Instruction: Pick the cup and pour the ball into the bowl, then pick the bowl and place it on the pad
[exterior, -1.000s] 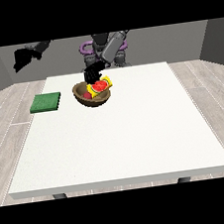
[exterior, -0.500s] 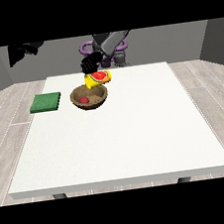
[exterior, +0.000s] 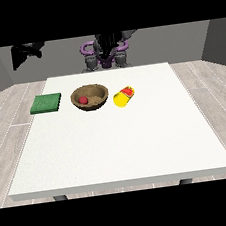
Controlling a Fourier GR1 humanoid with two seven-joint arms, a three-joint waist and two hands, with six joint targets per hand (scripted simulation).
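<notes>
Cup (exterior: 124, 96), yellow with a red patch on it, lies on its side on the white counter (exterior: 119, 144), its mouth turned toward the near edge and the view's left. No hand touches it. It rests just beside the bowl (exterior: 89, 97), on the side toward the view's right, with a narrow strip of bare counter between the two.

That brown wooden bowl stands upright, and a small red ball (exterior: 83, 100) sits inside it, toward the side nearer the view's left. Further that way, near the bowl but apart from it, a flat green pad (exterior: 46, 103) lies close to the counter's edge.

Both hands are raised above the far edge of the counter, well behind everything on it. At the view's left, a hand (exterior: 25, 52) hangs high and out past the counter's side, beyond the pad and well apart from it; it appears as a dark shape, and I cannot tell how its fingers lie. At the view's right, another hand (exterior: 106, 41) is up in front of the robot's chest, behind and above the cup and bowl and well apart from both. It blends with the dark body behind it, so I cannot tell whether it is spread or curled.
</notes>
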